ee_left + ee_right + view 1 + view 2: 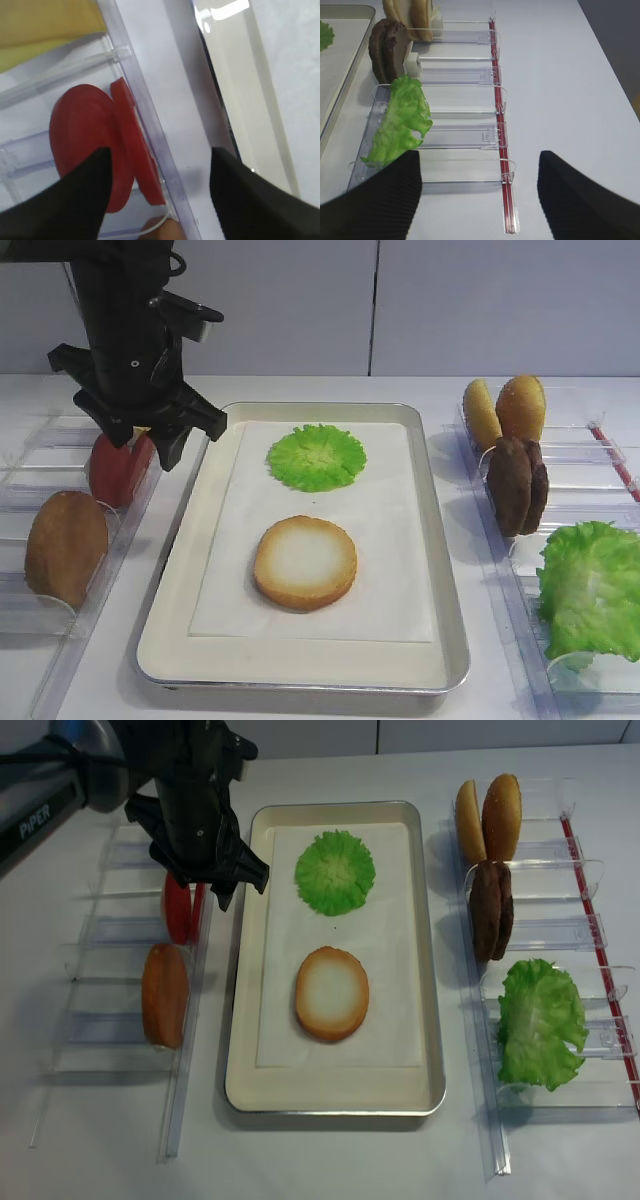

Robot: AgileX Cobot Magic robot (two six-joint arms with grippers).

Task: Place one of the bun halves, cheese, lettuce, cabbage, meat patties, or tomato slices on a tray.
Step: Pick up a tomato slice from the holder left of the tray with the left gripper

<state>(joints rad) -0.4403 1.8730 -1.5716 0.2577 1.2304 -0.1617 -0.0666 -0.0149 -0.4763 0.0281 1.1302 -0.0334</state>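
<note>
Directly beneath the left tool (157,172) stand tomato slices (82,145).

Shiny metal tray (452,640), white paper liner (395,580), clear plastic racks (560,935)

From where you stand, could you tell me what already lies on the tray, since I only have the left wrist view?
Observer: A bun half lies flat, pale face up, on the tray.
Operator: Anything else there?
Observer: A green frilly leaf lies behind it, apart from it.
Operator: And the right pincer?
Observer: The right pincer hangs open short of the right-hand rack, holding nothing.
</note>
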